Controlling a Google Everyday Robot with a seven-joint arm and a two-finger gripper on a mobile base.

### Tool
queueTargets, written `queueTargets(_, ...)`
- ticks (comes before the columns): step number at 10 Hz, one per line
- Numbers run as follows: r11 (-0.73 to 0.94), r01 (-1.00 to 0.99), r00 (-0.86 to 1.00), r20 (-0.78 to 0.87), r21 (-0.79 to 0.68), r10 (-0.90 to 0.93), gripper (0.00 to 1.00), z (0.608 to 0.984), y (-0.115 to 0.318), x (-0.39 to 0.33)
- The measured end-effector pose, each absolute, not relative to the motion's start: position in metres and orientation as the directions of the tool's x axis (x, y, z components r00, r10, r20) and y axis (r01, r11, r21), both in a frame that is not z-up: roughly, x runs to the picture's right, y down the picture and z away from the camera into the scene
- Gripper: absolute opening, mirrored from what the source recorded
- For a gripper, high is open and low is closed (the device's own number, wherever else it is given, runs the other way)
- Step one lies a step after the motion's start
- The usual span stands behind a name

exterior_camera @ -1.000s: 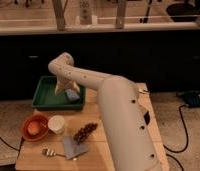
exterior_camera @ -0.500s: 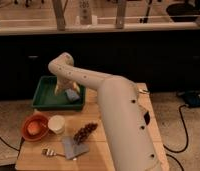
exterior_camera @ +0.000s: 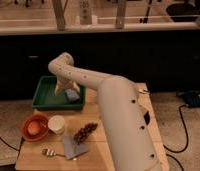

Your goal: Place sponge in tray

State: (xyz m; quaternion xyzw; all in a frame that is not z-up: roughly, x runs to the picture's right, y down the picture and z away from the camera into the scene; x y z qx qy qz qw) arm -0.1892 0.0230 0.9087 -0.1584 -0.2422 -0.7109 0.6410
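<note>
The green tray [exterior_camera: 45, 96] stands at the back left of the wooden table. The small pale blue-grey sponge [exterior_camera: 72, 94] is inside it, near its right wall. My white arm reaches from the lower right up and over the tray, and my gripper [exterior_camera: 63, 89] points down into the tray just left of the sponge, open and a little above it. The sponge rests on the tray floor.
An orange bowl [exterior_camera: 34, 127] and a white cup [exterior_camera: 56, 123] stand in front of the tray. A brown pine-cone-like thing [exterior_camera: 85, 131], a flat grey square sheet [exterior_camera: 74, 147] and a small utensil [exterior_camera: 49, 151] lie near the front. A cable [exterior_camera: 180, 130] runs over the floor at right.
</note>
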Motion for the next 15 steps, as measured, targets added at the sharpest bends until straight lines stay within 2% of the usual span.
queueTargets(15, -0.061, 0.988, -0.128, 0.536, 0.141, -0.835, 0.8, 0.9087, 0.023, -0.1892)
